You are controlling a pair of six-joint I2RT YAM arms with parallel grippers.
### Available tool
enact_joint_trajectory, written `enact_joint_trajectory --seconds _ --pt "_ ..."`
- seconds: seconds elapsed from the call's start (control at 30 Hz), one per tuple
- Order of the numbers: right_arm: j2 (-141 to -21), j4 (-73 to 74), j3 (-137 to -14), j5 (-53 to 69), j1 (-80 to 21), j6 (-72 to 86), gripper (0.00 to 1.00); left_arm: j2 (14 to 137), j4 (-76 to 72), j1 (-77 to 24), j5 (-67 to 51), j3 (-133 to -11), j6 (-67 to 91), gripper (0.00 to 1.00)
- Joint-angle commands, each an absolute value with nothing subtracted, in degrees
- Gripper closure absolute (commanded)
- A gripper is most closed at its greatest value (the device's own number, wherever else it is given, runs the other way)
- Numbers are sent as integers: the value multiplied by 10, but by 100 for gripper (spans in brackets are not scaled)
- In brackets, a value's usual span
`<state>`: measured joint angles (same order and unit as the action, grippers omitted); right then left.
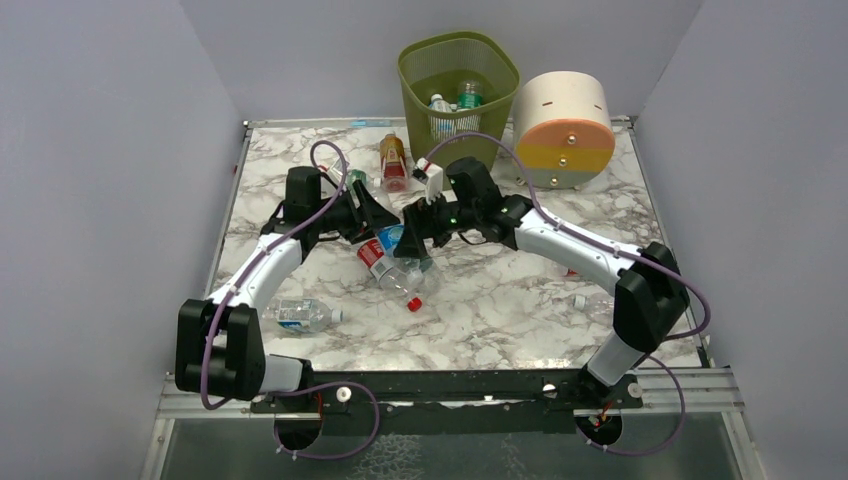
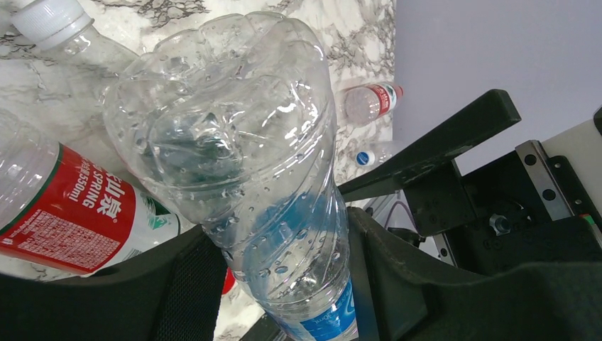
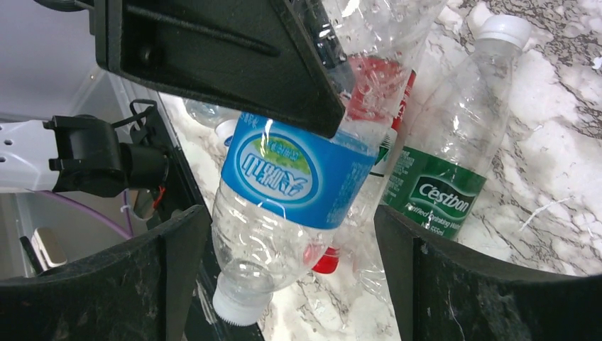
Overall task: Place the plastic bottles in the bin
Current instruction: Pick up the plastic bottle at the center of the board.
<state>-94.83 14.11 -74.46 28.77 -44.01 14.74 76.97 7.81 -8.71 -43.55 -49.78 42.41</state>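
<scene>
Plastic bottles (image 1: 385, 268) lie scattered over the marble desk (image 1: 520, 300). One blue-labelled bottle (image 3: 291, 170) is held up off it near the middle, clenched across its body by the left tool (image 2: 280, 241), with its ribbed base turned toward that wrist's camera. The right tool (image 3: 292, 217) meets it from the opposite side, fingers spread wide on either side of the white-capped neck end. A gap shows beside one finger, so this tool is released rather than grasping. Below the raised bottle a red-labelled bottle (image 2: 71, 209) and a green-labelled bottle (image 3: 433, 192) lie close together on the desk. An amber bottle (image 1: 393, 162) sits farther back, near the bin (image 1: 416, 88), which stands at the desk's far edge with at least two bottles inside it. Just right of the bin is a cream drum (image 1: 565, 130). Another clear bottle (image 1: 298, 316) lies alone toward the desk's near left corner.
</scene>
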Motion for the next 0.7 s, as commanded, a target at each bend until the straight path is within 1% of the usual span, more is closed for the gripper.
enact_joint_trajectory --seconds 0.0,0.27,0.6,0.67 --pt "-967 119 -767 299 -451 160 11 747 58 -94 -455 -487 434 40" --pt "-985 112 -776 302 -460 167 12 742 50 -99 -451 -484 443 40" --pt "-991 100 -775 288 -461 181 29 744 40 -105 -452 -485 451 39" --pt "-991 99 -776 285 -461 184 34 744 37 -107 -453 -483 452 39"
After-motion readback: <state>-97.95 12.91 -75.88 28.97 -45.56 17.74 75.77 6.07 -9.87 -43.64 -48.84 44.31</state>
